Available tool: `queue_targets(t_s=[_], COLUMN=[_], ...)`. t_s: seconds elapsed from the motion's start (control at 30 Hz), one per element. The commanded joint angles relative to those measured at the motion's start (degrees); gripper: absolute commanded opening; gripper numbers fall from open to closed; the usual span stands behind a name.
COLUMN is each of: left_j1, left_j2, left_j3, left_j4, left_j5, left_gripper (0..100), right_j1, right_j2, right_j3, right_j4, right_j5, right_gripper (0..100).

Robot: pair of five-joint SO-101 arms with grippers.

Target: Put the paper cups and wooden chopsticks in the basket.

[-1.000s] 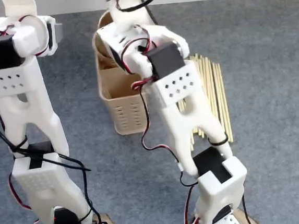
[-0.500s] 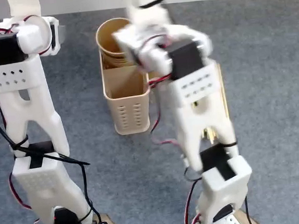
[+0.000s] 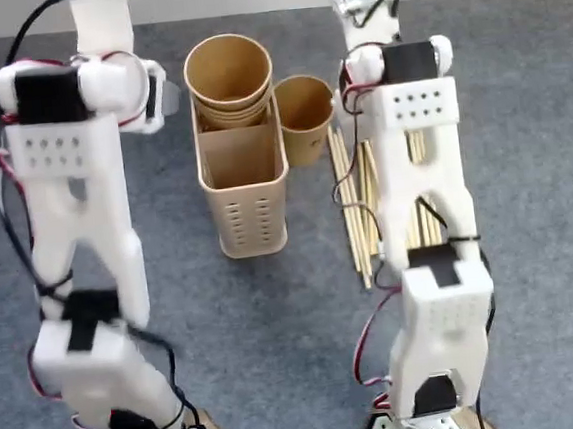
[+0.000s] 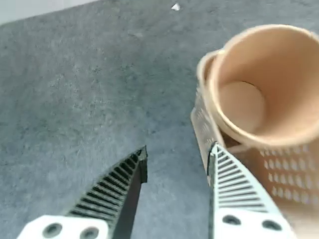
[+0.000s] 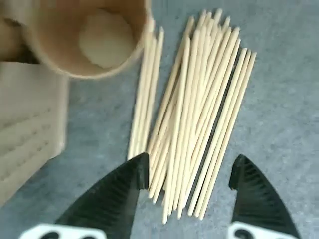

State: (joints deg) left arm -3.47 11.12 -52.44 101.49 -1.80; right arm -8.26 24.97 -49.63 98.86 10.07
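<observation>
right gripper spread, wooden chopsticks under the jaw gap, looks staged to pinch. left gripper spread, empty, basket beside one jaw.

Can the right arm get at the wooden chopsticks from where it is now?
Probably yes: the right gripper hangs open above the wooden chopsticks with nothing between; the loose paper cup stands beside them.

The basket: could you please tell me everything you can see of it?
The basket is a tall, narrow, beige box, plastic by its look, open on top, with rows of small holes in its walls. It stands upright on the grey table. A stack of paper cups sits in its far end, rims up; the near end looks empty. Another paper cup stands close beside it.
</observation>
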Motion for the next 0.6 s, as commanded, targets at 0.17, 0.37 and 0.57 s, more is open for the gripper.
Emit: queue_targets(t_s=[0.17,0.37,0.57], left_j1=[2.86,-8.92,-12.09], left_j2=[-25.36,-26.15,-25.19], left_j3=[20.62,20.26,24.22], left_j4=[0.18,-4.48,-9.05], left_j5=[0.0,0.18,-0.09], left_gripper=[22,22,22], right_j1=[1.1,-1.1,-2.33], right_j2=[7.69,9.54,9.89], right_j3=[-9.8,-15.16,-15.34], right_j4=[-7.43,-11.12,-15.52], right_j5=[-2.46,-4.31,-5.98], right_gripper=[26.3,26.3,26.3])
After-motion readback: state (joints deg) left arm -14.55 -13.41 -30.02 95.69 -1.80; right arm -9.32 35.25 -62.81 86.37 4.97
